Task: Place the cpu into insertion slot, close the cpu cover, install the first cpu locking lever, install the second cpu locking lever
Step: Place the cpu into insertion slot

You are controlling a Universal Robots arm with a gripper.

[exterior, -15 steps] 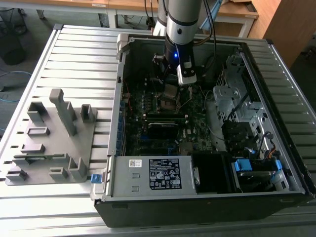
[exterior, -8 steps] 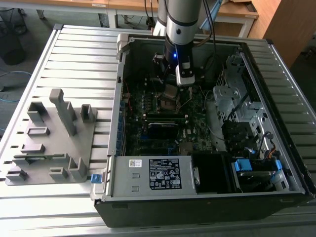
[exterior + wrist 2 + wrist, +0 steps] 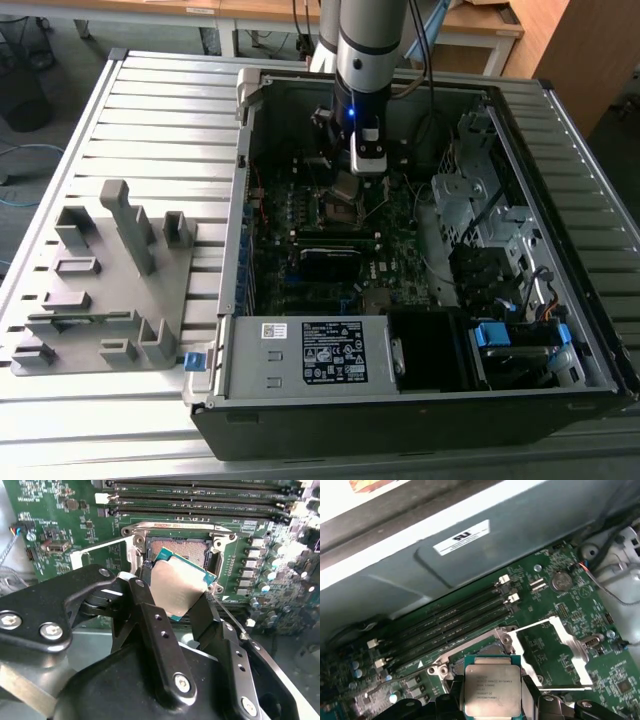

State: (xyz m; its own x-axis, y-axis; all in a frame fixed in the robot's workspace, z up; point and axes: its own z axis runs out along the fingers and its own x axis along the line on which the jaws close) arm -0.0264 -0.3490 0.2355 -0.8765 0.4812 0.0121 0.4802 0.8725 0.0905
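While the second wrist view showed black fingers (image 3: pixel 150 611) clamped on the square, dull-silver cpu (image 3: pixel 177 587) over the recessed insertion slot (image 3: pixel 182 547), the first wrist view showed the thin metal cpu cover (image 3: pixel 571 647) lying open.

This looks like a robotics lab or test workshop. A slatted metal table (image 3: pixel 150 110) carries an open computer case (image 3: pixel 300 365) with its green circuit board (image 3: pixel 50 510) bare, beside a grey rack of holders (image 3: pixel 110 280). A robot arm (image 3: pixel 368 50) reaches into the case. Wooden desks (image 3: pixel 250 12) stand behind, and a loose blue cable (image 3: pixel 30 150) lies on the floor.
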